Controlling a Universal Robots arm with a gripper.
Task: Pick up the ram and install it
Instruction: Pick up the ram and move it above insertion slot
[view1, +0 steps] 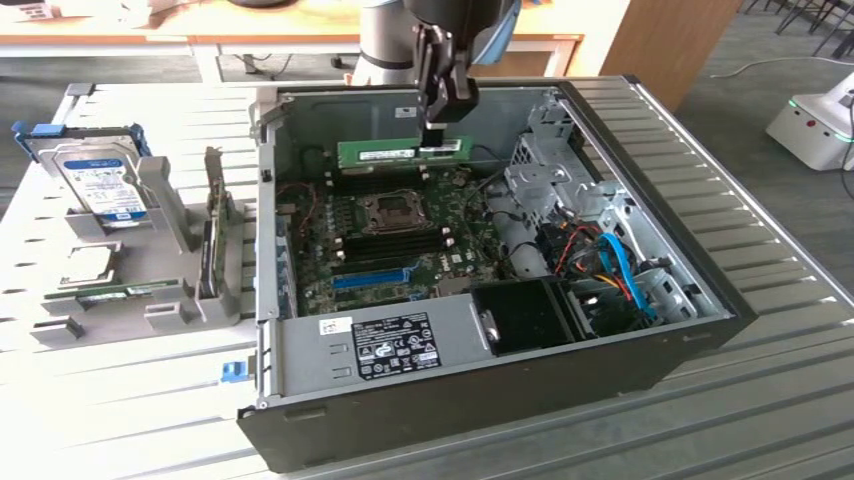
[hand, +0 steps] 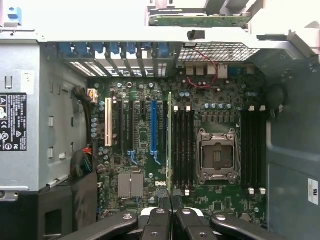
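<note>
The ram (view1: 400, 152) is a thin green stick with dark chips, and it hangs level above the back part of the motherboard (view1: 441, 262) inside the open computer case. My gripper (view1: 438, 137) comes down from above and is shut on the ram's top edge near its right end. In the wrist view the ram (hand: 169, 140) shows edge-on, running out from between my fingertips (hand: 176, 197). It lies alongside the black memory slots (hand: 182, 150) next to the CPU socket (hand: 217, 155). It hovers over the board and is not seated in a slot.
The case wall (view1: 274, 230) surrounds the board, with a drive cage and cables (view1: 607, 260) at the exterior view's right. A blue slot strip (hand: 153, 130) lies beside the ram. Outside the case, a grey fixture (view1: 147, 260) holds a hard drive (view1: 107, 185), an upright card (view1: 214, 230) and another green stick (view1: 127, 293).
</note>
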